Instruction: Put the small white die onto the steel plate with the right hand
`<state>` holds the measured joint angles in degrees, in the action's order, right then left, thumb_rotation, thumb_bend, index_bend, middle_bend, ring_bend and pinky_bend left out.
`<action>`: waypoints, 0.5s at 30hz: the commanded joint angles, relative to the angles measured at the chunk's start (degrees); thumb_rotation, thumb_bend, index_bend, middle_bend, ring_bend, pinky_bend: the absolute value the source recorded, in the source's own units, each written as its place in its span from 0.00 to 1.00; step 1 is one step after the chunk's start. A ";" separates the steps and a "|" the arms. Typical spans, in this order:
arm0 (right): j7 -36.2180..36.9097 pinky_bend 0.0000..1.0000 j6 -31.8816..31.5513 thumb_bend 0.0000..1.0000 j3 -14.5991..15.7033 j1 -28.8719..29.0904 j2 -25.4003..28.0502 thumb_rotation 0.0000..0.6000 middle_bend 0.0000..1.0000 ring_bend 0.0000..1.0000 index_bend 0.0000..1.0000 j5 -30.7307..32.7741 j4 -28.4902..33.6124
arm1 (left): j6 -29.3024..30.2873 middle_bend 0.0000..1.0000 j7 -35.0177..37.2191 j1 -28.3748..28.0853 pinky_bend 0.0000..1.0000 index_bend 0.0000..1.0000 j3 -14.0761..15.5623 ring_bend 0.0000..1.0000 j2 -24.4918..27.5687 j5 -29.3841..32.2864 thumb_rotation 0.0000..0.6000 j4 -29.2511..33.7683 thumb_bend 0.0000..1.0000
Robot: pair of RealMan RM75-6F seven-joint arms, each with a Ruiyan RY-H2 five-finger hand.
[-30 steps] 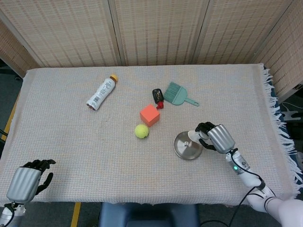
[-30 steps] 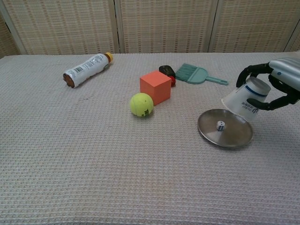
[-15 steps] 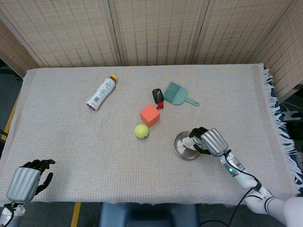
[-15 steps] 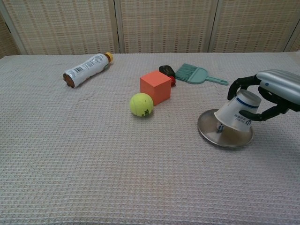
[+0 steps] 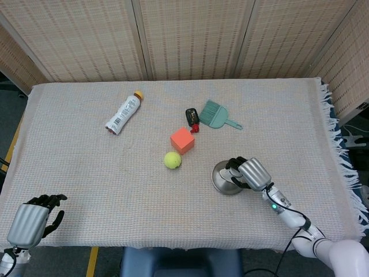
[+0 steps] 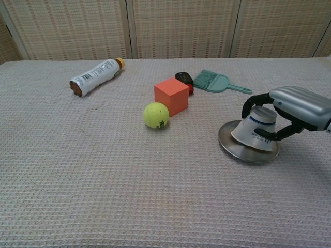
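The small white die cannot be seen now; judging by the setup, it probably sits hidden under the inverted paper cup [image 6: 256, 132] on the steel plate [image 6: 234, 149]. The right hand [image 6: 295, 109] grips that cup, mouth down on the plate. To finish well, let go gently without dragging the cup sideways. The left hand [image 5: 31, 222] rests idle, fingers loosely curled, holding nothing.

Die out of sight, perhaps under inverted paper cup [image 6: 255, 132]; left arm cropped.
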<state>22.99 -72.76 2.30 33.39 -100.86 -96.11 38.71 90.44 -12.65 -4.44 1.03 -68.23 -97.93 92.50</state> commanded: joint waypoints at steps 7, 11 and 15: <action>-7.58 0.83 -4.52 0.40 -0.53 0.87 -8.50 1.00 0.58 0.53 0.70 -1.31 -14.38 | 0.09 0.50 0.10 0.02 0.62 0.38 0.01 0.46 0.06 -0.08 1.00 -0.01 0.39; -3.82 0.83 -3.99 0.40 -0.08 0.58 -9.61 1.00 0.58 0.53 0.70 -1.09 -15.35 | 0.19 0.50 -0.09 0.03 0.62 0.38 -0.01 0.46 0.01 -0.19 1.00 -0.04 0.39; 7.30 0.83 -1.57 0.40 1.23 0.28 -8.24 1.00 0.58 0.53 0.70 -1.00 -11.54 | 0.26 0.50 -0.45 0.07 0.62 0.38 -0.04 0.46 -0.08 -0.20 1.00 -0.13 0.39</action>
<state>22.11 -76.05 2.50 33.92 -110.08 -97.18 24.25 90.69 -13.12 -4.37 0.98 -68.32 -98.13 92.38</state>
